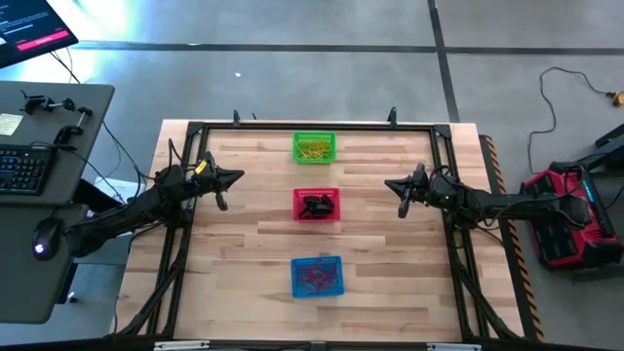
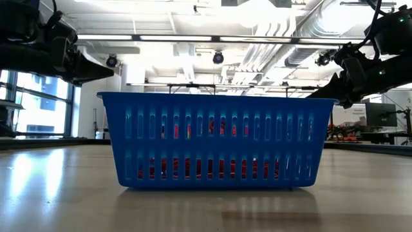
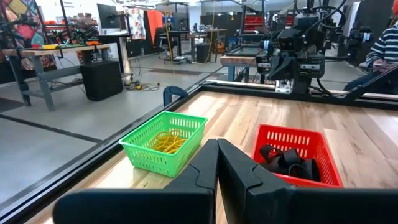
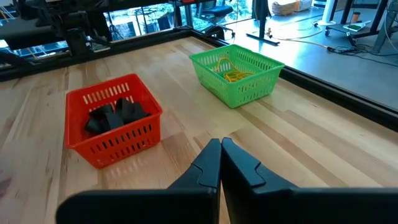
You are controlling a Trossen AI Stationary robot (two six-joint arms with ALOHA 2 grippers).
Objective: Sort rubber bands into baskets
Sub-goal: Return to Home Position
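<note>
High view, I log: green plastic mesh basket point(image 1: 296, 146), twelve o'clock, yellow rubber bands point(image 1: 314, 149); red basket point(image 1: 296, 203), centre, black bands point(image 1: 318, 207); blue basket point(image 1: 294, 276), six, red bands point(image 1: 316, 280). Left gripper point(image 1: 226, 187), right gripper point(image 1: 400, 192): closed, empty. Sorting looks done.

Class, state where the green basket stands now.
In the high view the green basket sits top centre of the table, the red basket next below it.

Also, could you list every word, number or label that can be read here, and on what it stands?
Nothing can be read.
Monitor beside the table: pink lines, too blurred.
Yellow note on the desk: too small.
Colourful poster in the left wrist view: no legible words.
</note>
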